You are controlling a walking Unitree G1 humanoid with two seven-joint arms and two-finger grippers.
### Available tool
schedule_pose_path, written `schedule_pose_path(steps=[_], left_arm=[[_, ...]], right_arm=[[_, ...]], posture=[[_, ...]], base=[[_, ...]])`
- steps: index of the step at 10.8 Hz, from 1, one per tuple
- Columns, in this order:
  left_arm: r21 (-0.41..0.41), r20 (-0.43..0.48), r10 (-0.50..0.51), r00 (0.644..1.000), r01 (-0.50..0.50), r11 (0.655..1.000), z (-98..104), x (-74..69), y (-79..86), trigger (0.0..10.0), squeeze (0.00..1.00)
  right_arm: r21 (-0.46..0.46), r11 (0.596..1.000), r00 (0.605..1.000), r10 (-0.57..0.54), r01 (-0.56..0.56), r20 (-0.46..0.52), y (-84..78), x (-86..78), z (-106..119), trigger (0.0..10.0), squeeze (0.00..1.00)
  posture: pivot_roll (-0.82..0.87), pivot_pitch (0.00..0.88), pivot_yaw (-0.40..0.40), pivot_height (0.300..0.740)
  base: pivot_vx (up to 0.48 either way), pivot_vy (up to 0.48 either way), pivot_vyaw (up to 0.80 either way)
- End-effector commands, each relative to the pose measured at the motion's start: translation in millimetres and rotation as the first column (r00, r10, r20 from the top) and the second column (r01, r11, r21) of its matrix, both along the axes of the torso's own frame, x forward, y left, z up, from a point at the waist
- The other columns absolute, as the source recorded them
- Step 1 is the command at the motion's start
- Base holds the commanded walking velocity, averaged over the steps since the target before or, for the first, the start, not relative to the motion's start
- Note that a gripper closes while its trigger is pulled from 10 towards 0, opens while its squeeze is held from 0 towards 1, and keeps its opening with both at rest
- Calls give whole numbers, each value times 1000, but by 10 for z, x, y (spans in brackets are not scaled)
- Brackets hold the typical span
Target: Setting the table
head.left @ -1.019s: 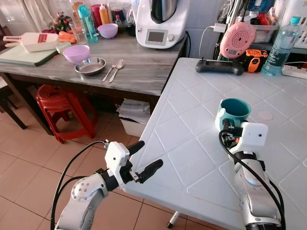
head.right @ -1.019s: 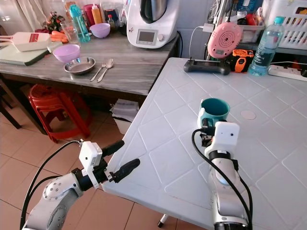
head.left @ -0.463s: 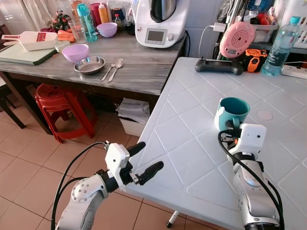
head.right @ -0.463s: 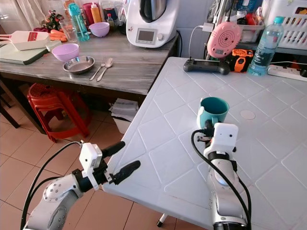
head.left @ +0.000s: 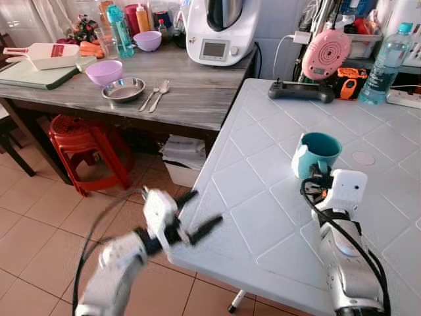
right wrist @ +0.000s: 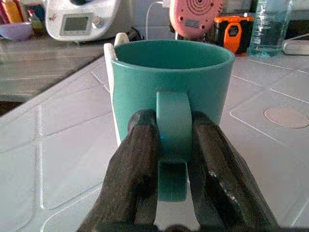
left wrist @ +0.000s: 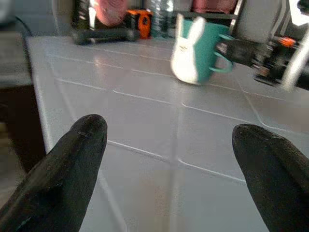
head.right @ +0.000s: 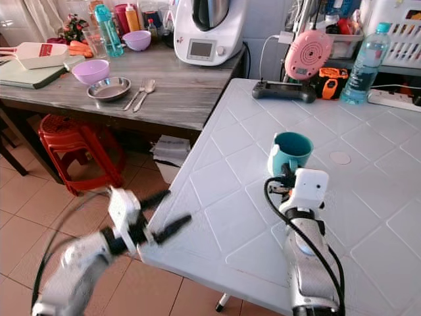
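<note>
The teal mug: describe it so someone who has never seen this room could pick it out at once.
Start at the white tiled table on the robot's right. The teal mug stands upright near its middle, with the right end effector shut on its handle. It is the only cup on that table, and a white rabbit shape on its side sets it apart from the water bottle and black controller at the far edge.

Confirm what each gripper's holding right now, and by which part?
The right gripper holds the teal mug by its handle, one finger on each side; the mug stands on the white table. The left gripper is open and holds nothing.
</note>
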State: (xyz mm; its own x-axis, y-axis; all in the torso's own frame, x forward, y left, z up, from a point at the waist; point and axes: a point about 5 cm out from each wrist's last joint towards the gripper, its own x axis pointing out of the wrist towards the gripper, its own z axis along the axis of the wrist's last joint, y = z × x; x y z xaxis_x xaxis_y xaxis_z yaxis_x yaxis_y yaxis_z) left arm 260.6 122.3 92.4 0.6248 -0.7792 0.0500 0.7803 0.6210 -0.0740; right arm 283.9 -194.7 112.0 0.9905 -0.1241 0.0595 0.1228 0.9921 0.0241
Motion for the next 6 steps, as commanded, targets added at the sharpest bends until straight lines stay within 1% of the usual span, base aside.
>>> schedule_pose_path(steps=[1,2,3,4,5,6], left_arm=[[27,15,84,996,-84,996,17,86,139,10000,0],[69,20,178,984,-179,981,16,190,215,10000,0],[115,44,290,956,-294,949,17,300,279,10000,0],[137,37,355,934,-357,924,1,365,327,10000,0],[118,12,384,923,-383,916,-21,390,356,10000,0],[102,16,426,905,-425,899,-31,422,378,10000,0]], right_arm=[[10,1000,999,11,-11,37,18,-42,68,4039,0],[9,1000,999,10,-11,38,13,-87,63,10000,0],[0,1000,999,1,-1,33,10,-121,55,10000,0],[19,1000,1000,-6,5,25,17,-142,40,10000,0],[-3,1000,1000,13,-13,28,46,-158,43,10000,0],[-2,1000,999,14,-14,29,46,-162,49,10000,0]], posture=[[13,0,60,740],[11,0,62,740],[11,0,63,740],[5,0,67,740],[2,0,67,740],[-1,0,67,740]], base=[[0,0,0],[0,0,0],[0,0,0],[0,0,-800],[0,0,-800],[0,0,-800]])
